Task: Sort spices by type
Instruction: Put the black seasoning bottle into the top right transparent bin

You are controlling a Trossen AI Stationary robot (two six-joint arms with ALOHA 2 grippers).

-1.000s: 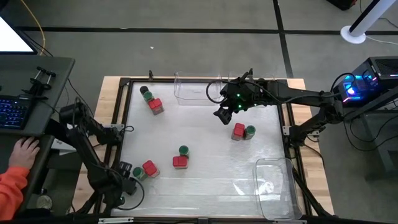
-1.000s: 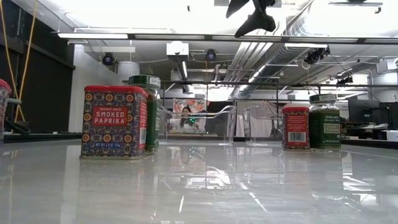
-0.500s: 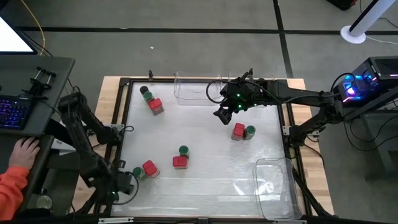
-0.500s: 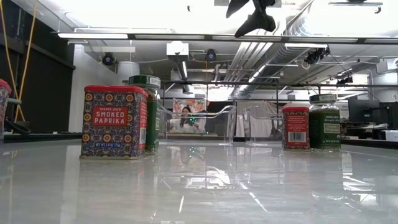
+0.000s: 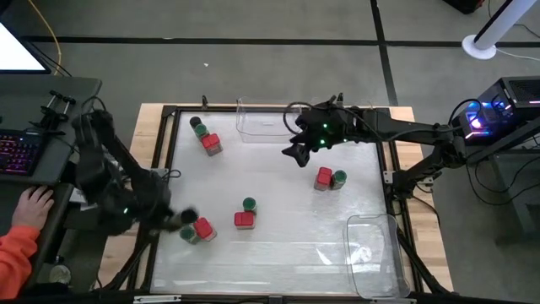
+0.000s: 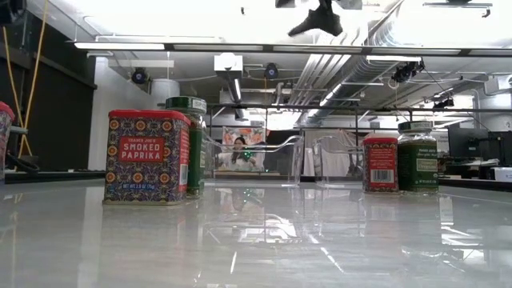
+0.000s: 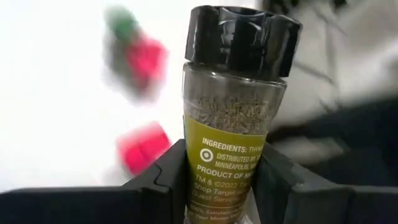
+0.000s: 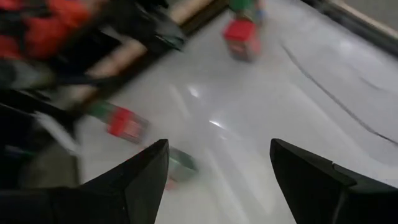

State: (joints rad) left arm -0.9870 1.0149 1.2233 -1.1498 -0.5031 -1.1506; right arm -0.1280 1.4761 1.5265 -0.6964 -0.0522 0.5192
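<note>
My left gripper [image 5: 179,218] hovers over the table's near left part, shut on a dark-capped spice jar [image 7: 233,106] of greenish flakes. Just to its right a red-capped spice [image 5: 202,229] and a green-capped one [image 5: 187,236] stand on the table. More red and green pairs stand at the far left [image 5: 211,143], the middle [image 5: 244,220] and the right [image 5: 323,178]. My right gripper [image 5: 297,152] hangs open above the table's far middle, holding nothing. The low view shows a smoked paprika tin [image 6: 148,156] and my right gripper [image 6: 320,16] at the top. My left gripper pinches the jar's lower body [image 7: 224,180] between its two fingers [image 7: 168,180], one on each side of the label. The jar's base is hidden between the fingers. The jar sticks out past the fingertips with its dark cap [image 7: 239,31] at the free end, lifted clear of the table.
A clear plastic bin [image 5: 261,122] stands at the far edge near my right gripper. Another [image 5: 371,253] sits at the near right corner. A person's hand [image 5: 29,207] and orange sleeve rest beside a keyboard left of the table. Bare table lies at the near middle.
My left gripper has risen from the table's near left corner and swung toward the far edge and the right, rolling as it went, and now hangs beside the near left pair of spices. My right gripper has tipped a little where it hangs.
</note>
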